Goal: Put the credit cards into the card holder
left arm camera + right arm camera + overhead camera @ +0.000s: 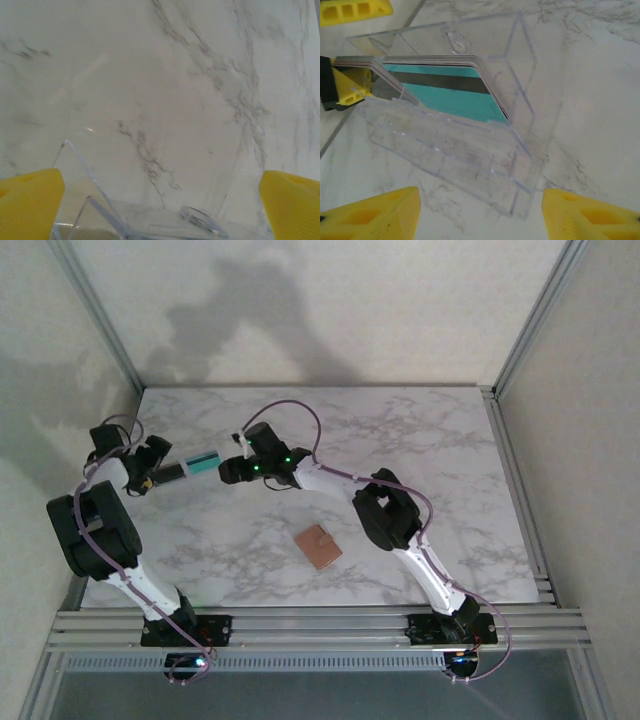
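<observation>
Clear case [470, 160] of cards [450, 95] sits ahead of the right gripper [480, 200], its jaws parted and empty. The left gripper [162, 190] straddles it wide, grip unclear

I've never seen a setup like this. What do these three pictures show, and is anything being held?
Two robot arms are bolted at the near edge of a marble table. One picture looks down from above; the other two come from cameras on the wrists, so the yellow shapes are fingers. A closed brown card holder lies on the table. Between the arms is a clear plastic case with stacked credit cards inside, a teal one visible. The left gripper stands open around one end; the right gripper is open too. Neither seems to grip it.
</observation>
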Controlling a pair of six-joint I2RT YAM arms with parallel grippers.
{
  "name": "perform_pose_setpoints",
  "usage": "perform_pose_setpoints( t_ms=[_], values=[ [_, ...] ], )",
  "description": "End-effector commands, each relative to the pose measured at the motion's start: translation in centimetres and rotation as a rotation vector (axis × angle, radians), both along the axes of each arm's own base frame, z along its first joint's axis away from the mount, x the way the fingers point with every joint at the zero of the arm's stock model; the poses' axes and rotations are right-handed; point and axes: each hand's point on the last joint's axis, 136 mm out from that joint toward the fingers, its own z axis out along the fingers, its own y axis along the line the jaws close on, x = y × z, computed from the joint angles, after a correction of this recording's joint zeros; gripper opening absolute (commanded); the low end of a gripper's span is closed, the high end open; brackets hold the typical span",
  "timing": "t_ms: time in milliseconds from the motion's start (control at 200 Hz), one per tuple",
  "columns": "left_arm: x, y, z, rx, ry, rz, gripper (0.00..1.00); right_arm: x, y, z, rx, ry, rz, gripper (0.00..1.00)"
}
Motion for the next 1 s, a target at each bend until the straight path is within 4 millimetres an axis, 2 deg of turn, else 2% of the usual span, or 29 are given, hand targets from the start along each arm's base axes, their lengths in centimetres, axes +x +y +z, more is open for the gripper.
perform_pose_setpoints(
  t_ms=[0, 225, 456, 576, 661, 816, 996],
  values=[
    [-0.1, -4.0, -1.1, -0.077, 0.007, -0.096, 1.00, 0.5, -0.2, -0.3, -0.040, -0.026, -0.007, 0.66],
    [0.5, -7.7, -1.6, -0.080, 0.005, -0.183, 1.00, 0.5, -2.7, -1.5, -0.109, -0.036, -0.042, 0.67],
    [1.5, -11.8, -2.0, -0.083, 0.019, -0.297, 0.99, 0.0, -4.8, -1.9, -0.095, -0.014, -0.049, 0.67],
    [1.4, -14.5, -1.4, -0.091, -0.001, -0.347, 0.99, -0.7, -5.6, -0.5, -0.088, -0.019, -0.048, 0.67],
    [0.7, -17.2, -1.5, -0.101, 0.004, -0.404, 0.99, -1.2, -6.8, 1.0, -0.091, -0.036, -0.057, 0.67],
    [-0.3, -21.8, -1.8, -0.114, 0.010, -0.486, 0.99, -1.9, -10.2, 1.5, -0.122, -0.044, -0.084, 0.67],
    [0.6, -26.2, -0.7, -0.129, -0.032, -0.542, 1.00, -1.5, -16.0, 0.5, -0.184, -0.042, -0.174, 0.67]
  ],
)
